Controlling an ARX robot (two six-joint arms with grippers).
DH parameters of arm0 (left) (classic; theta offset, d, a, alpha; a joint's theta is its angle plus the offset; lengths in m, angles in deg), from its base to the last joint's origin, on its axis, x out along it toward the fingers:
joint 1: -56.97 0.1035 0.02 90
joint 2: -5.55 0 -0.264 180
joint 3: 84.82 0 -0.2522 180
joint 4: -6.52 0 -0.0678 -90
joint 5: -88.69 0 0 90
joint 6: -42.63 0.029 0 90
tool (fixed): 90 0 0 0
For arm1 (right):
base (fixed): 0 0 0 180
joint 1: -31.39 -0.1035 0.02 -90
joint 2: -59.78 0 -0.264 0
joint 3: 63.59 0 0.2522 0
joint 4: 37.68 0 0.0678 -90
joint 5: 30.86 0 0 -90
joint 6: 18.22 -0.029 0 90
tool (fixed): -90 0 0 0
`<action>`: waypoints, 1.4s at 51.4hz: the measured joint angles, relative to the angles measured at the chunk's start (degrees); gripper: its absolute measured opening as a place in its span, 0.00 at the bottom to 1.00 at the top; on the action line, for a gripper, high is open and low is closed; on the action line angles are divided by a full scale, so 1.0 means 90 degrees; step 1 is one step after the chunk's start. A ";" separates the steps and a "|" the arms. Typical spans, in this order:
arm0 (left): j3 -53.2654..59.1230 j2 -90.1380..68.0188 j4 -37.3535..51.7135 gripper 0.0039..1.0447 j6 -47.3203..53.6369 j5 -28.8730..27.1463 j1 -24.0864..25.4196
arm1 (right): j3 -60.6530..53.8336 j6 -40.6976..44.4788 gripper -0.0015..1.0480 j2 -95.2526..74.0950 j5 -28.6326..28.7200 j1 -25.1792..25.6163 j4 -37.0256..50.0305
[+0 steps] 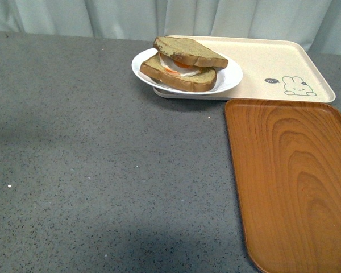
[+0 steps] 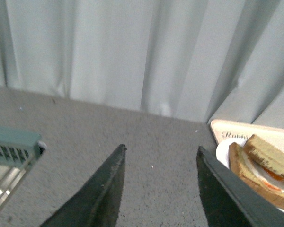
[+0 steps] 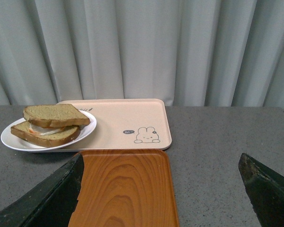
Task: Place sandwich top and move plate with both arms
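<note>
The sandwich top [image 1: 190, 52], a plain tan-brown slice, lies on a fried egg and a lower slice on the white plate [image 1: 230, 78]. The plate rests on the left end of the beige rabbit-print tray [image 1: 273, 60], overhanging its edge. It also shows in the right wrist view: sandwich top [image 3: 54, 115], plate [image 3: 9, 141]. In the left wrist view the sandwich top [image 2: 270, 153] and the plate [image 2: 223, 152] show beyond one finger. No arm shows in the front view. My left gripper [image 2: 161, 150] is open and empty over bare table. My right gripper [image 3: 161, 163] is open and empty, above the wooden tray [image 3: 123, 189].
The orange-brown wooden tray [image 1: 292, 182] lies at the front right, close against the beige tray [image 3: 128, 118]. The grey table [image 1: 91, 170] stretches to the left. A grey curtain [image 1: 159, 17] hangs behind. A green-edged object [image 2: 12, 151] lies on the table in the left wrist view.
</note>
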State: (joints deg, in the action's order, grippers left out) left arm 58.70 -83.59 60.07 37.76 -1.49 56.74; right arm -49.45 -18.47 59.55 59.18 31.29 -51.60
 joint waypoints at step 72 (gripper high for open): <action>0.2404 0.9874 -0.7475 0.96 0.0495 0.0022 0.0012 | 0.0000 0.0002 0.91 0.0000 0.0000 0.0000 0.0000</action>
State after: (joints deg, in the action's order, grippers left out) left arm 80.34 5.28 -7.20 42.22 -1.30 56.85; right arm -49.45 -18.45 59.55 59.18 31.29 -51.60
